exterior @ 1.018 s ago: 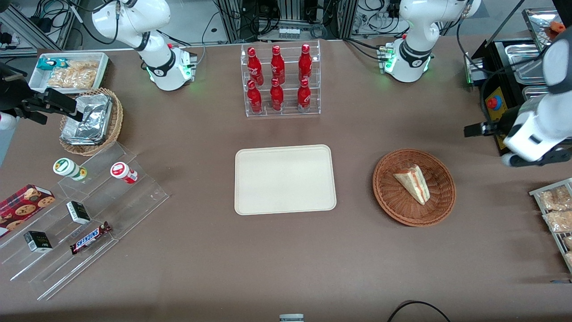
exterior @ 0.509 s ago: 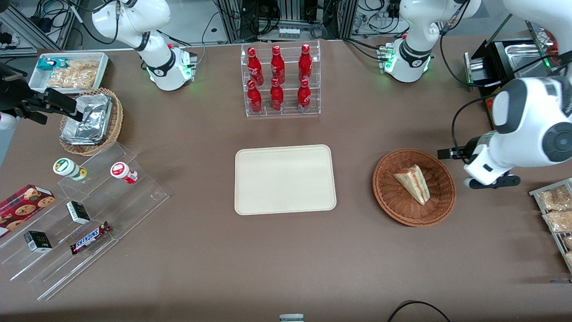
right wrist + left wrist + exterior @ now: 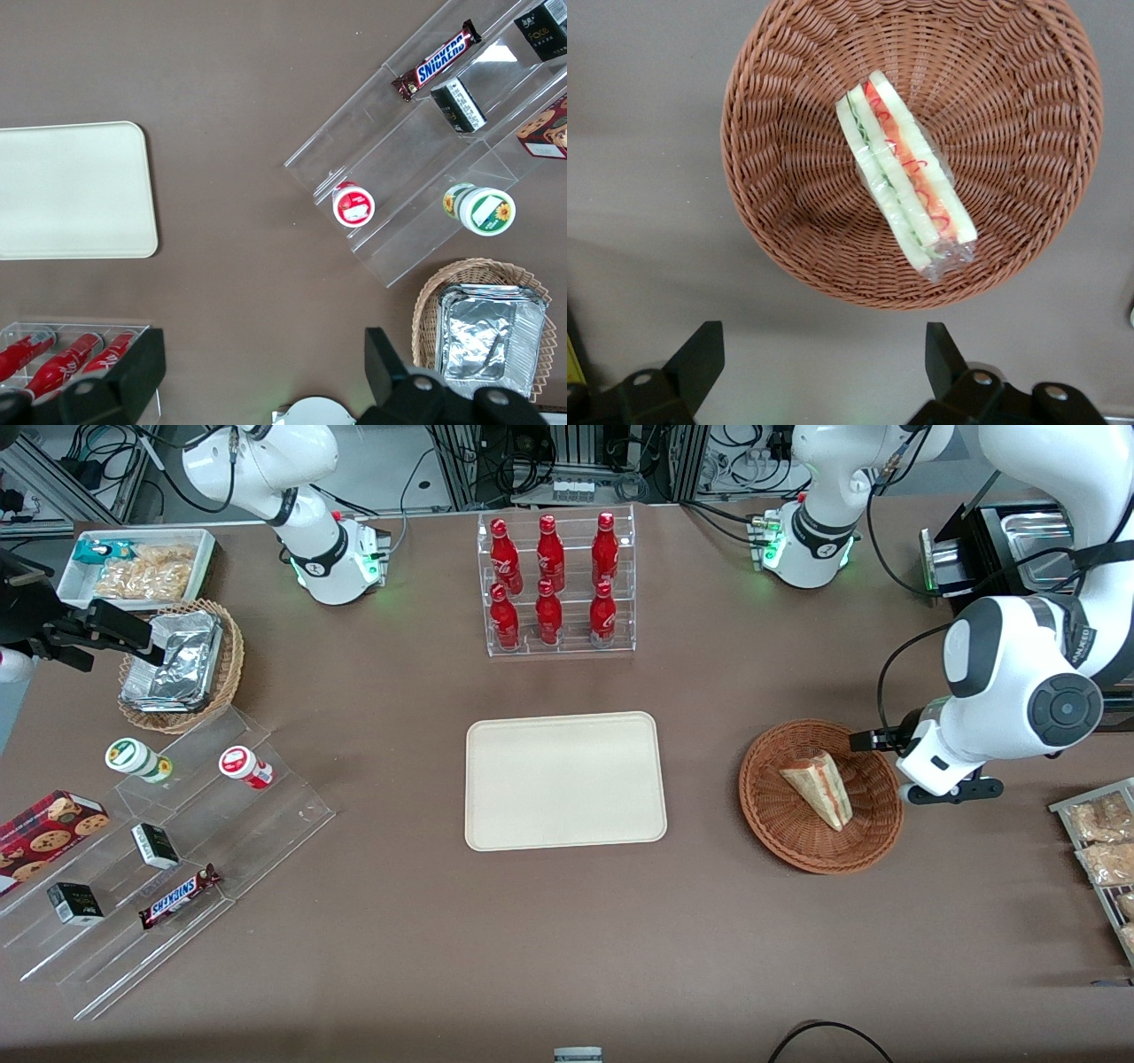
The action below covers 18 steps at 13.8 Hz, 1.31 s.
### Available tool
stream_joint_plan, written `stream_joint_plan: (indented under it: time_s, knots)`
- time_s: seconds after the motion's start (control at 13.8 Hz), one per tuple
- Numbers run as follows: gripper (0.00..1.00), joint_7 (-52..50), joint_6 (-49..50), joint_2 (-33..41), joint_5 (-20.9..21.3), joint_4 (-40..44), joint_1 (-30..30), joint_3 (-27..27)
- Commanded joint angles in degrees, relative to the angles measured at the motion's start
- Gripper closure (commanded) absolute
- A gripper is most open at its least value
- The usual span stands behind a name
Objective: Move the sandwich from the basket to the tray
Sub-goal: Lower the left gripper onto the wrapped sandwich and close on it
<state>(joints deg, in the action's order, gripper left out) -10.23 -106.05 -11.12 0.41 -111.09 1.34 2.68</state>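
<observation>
The sandwich lay inside the reddish-brown wicker basket, resting on its side with the red and green filling layers exposed along the cut edge. In the left wrist view the sandwich was seen wrapped in clear film, lying across the middle of the basket floor. The basket stood on the brown table, toward the working arm's end, well apart from every table edge.

The cream-beige tray lay flat near the centre of the table, beside the basket and not touching it, with nothing on it. The right wrist view showed two rounded corners of the tray.

The tool hovered at the basket rim on the side toward the working arm's end of the table, above the wicker and apart from the sandwich. In the left wrist view the tool had its fingers spread wide apart, with nothing between them, and the basket rim lay just past the fingertips.

An acrylic rack of red bottles stood farther from the front camera than the tray, near the table edge at the arm bases.
</observation>
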Motion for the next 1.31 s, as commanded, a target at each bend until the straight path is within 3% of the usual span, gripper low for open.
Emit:
stream_joint_plan:
  time_s: [0.0, 0.29, 0.73, 1.24]
  knots:
    - [0.00, -8.72, -4.58, 1.71, 0.82, -3.16, 2.70, -0.30]
    - [0.00, -28.31, -12.85, 1.63, 0.82, -6.15, 5.25, -0.30]
    - [0.00, -44.77, -31.83, 2.25, -0.06, -17.49, 5.16, -0.30]
    - [0.00, -45.14, -36.42, -4.25, 0.11, -17.50, 5.16, -0.22]
